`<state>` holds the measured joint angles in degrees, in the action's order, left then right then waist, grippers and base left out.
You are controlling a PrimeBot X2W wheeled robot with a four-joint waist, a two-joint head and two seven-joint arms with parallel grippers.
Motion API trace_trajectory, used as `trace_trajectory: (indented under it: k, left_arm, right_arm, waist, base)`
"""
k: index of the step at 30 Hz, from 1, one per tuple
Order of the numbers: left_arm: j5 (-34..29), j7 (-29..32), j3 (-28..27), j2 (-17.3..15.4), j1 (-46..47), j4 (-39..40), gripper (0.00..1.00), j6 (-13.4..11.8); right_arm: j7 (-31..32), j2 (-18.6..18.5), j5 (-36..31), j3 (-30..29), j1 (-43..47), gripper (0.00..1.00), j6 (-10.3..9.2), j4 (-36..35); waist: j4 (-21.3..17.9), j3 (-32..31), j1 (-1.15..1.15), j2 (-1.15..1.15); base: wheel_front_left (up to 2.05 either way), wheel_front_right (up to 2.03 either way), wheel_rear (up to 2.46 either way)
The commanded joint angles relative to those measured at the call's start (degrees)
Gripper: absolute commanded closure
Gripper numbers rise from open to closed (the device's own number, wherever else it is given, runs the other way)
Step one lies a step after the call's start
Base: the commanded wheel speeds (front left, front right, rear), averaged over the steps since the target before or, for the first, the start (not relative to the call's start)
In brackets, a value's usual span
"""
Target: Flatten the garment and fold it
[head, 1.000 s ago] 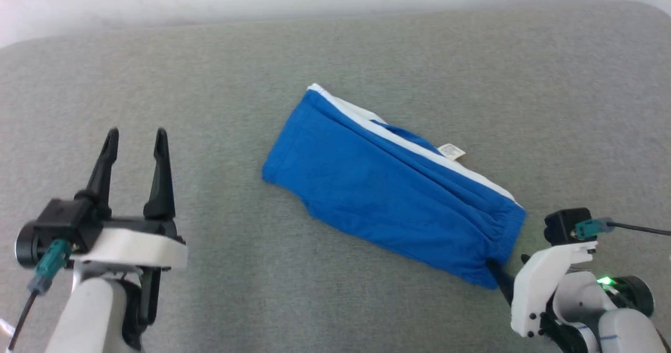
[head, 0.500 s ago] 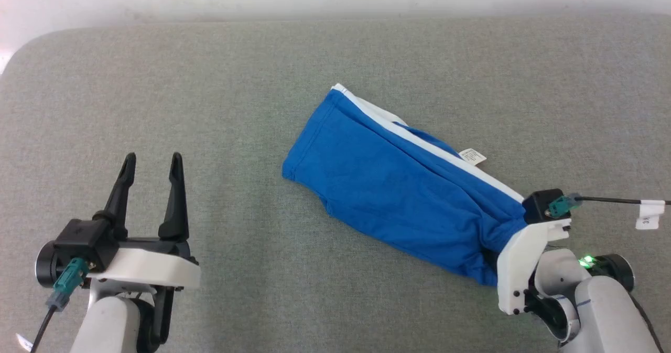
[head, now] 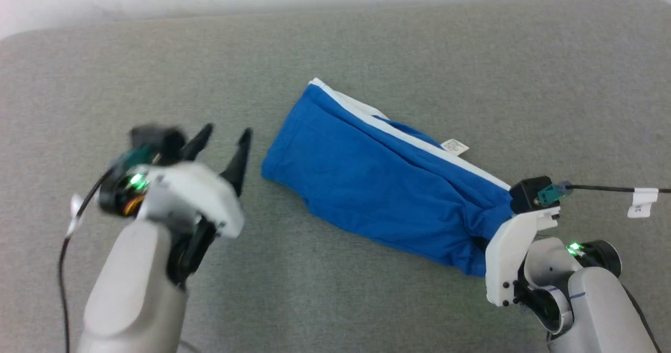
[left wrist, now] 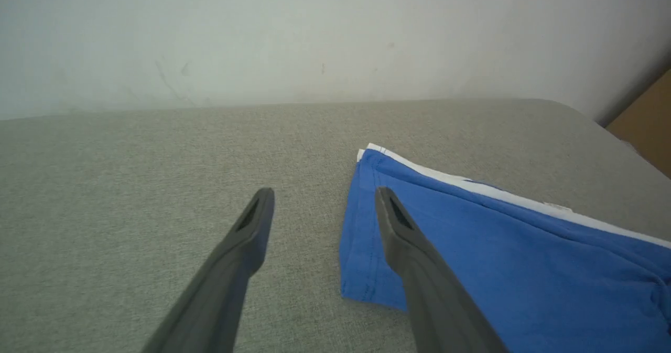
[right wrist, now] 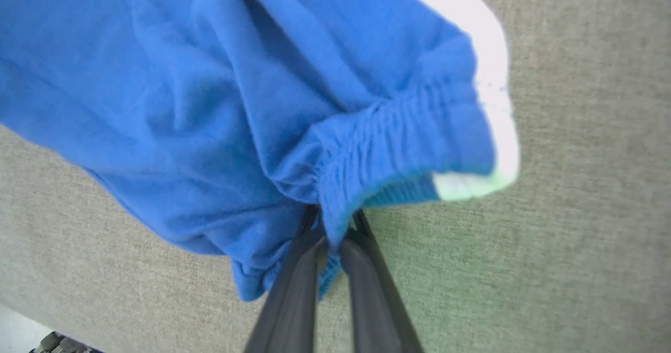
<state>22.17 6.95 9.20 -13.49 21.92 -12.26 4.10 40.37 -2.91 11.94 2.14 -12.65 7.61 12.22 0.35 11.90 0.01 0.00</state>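
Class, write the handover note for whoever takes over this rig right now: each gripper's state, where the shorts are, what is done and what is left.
Right gripper: shut on the garment, pinching its gathered waistband.
Left gripper: open, holding nothing, still short of the leg hem.
Garment: lies diagonally on the grey surface, doubled lengthwise, white stripe along its far edge, bunched near the waistband.
Done: waistband end gripped.
Left: probably grip the hem end with the left gripper, pull the cloth flat, then fold it.
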Motion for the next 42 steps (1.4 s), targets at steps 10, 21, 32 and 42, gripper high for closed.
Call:
trace_trajectory:
  k: [10, 21, 32, 42]
  left_arm:
    - [-1.68, 33.68, 8.93, -0.16, 14.75, -13.04, 0.0, -1.57]
    - [1.91, 40.78, 9.08, -0.7, 11.57, -17.85, 1.0, -0.76]
    - [10.18, 36.16, 0.95, -0.22, 8.9, -14.04, 1.0, -1.84]
    - [16.2, 28.71, -6.15, 1.61, -3.54, 0.0, 1.0, -3.87]
  right_arm:
    - [1.39, 0.03, 1.53, 2.8, -1.52, 1.0, -0.12, -3.1]
    - [0.73, 0.03, 2.24, 3.53, -1.15, 1.0, -0.12, -3.43]
    - [2.2, 0.03, 1.02, 3.97, -2.42, 1.0, -0.12, -3.71]
    - [7.23, -4.25, 0.68, 4.44, -3.15, 1.0, -0.12, -3.66]
  waist:
    - [-5.72, 4.16, -0.01, 0.0]
    - [-7.87, 5.49, -0.01, 0.0]
    - [-4.45, 1.84, -0.01, 0.0]
    - [1.99, -2.15, -0.01, 0.0]
  base:
    - [0.0, 0.0, 0.0]
    - [0.0, 0.0, 0.0]
    - [0.0, 0.0, 0.0]
    - [0.0, 0.0, 0.0]
